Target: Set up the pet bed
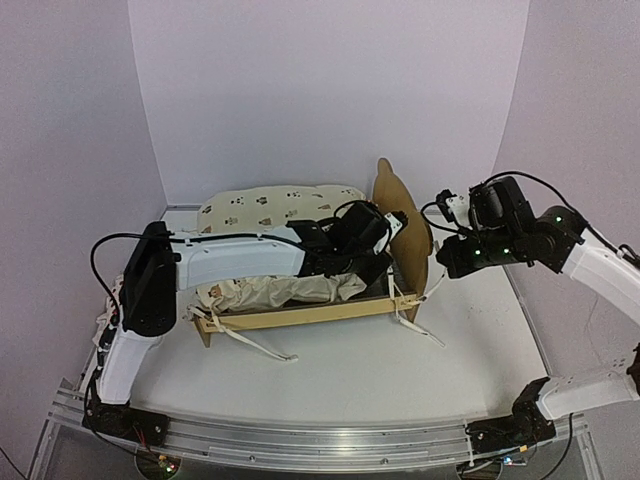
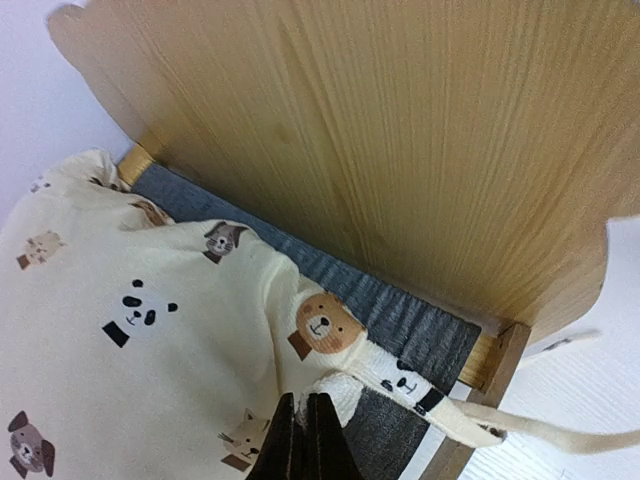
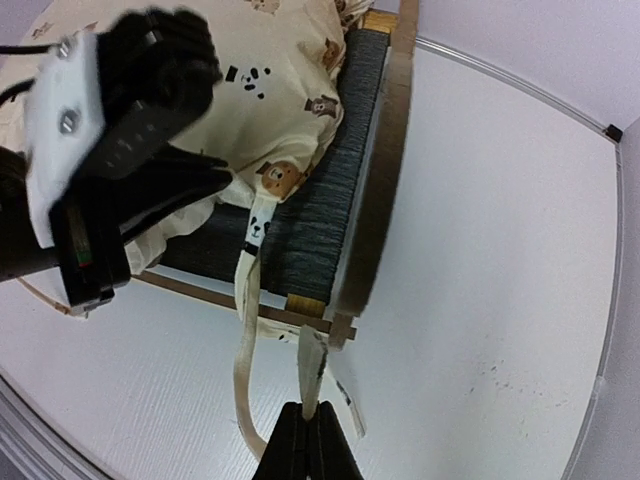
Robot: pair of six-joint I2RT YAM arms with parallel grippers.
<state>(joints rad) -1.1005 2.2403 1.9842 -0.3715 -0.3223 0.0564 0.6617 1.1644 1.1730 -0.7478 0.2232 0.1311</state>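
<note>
Pet bed [image 1: 300, 316]: I see it mid-frame in the top view, standing on the tabletop [image 1: 400, 380]. Its long axis runs left to right, with the headboard [image 1: 410, 225] at the right end.
Cushion [image 2: 150, 330]: it lies in the frame, bunched toward the left. Its bear-print corner stops short of the headboard, and a strip of grey base [image 2: 400, 320] shows bare between them.
Left tool [image 2: 303, 415]: clenched, tips together right at the cushion's corner. I read that as pinching the fabric, though the tips cover the contact itself.
Right tool [image 3: 306, 420]: clenched too. A cream tie [image 3: 309, 365] runs from the bed's near corner straight into the tips, so I call it held.
Which arm is nearer: the left one, I'd say. It reaches over the bed, just inside the headboard. The right sits off the headboard end, out over bare tabletop at the right of the top view.
What the move turns on: from my left tool the headboard lies straight ahead, filling the upper half of the wrist view. The corner post [image 2: 500, 360] sits lower right.
My call: the cushion corner has to travel along the bed's long axis, rightward in the top view, until it covers that grey strip.
Watch: loose ties trail over the near rail at lower centre, and they could snag.
</note>
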